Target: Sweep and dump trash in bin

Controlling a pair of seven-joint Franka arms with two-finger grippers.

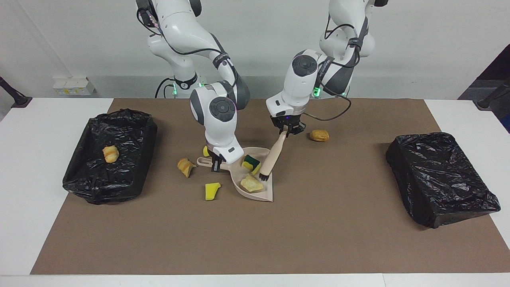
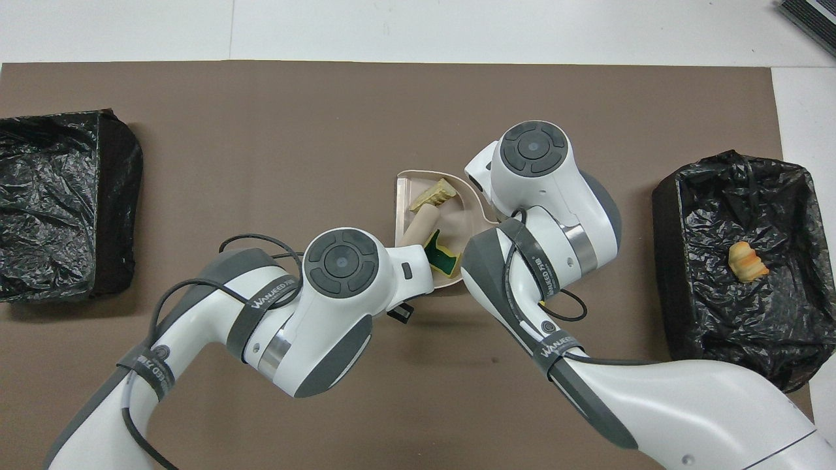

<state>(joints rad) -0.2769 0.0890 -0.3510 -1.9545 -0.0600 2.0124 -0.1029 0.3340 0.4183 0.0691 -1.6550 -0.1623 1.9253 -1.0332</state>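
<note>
My right gripper is shut on the handle of the beige dustpan, which rests on the brown mat. My left gripper is shut on the beige brush, whose bristles are down in the pan. In the pan lie a yellow-green sponge and a tan bread-like piece. Loose trash on the mat: a brown lump, an orange bread piece, a yellow sponge chunk, and another yellow chunk half hidden by my right gripper. In the overhead view my wrists hide both grippers.
A black-lined bin at the right arm's end holds one bread piece. A second black-lined bin stands at the left arm's end. In the overhead view the pan, brush and sponge show between my wrists.
</note>
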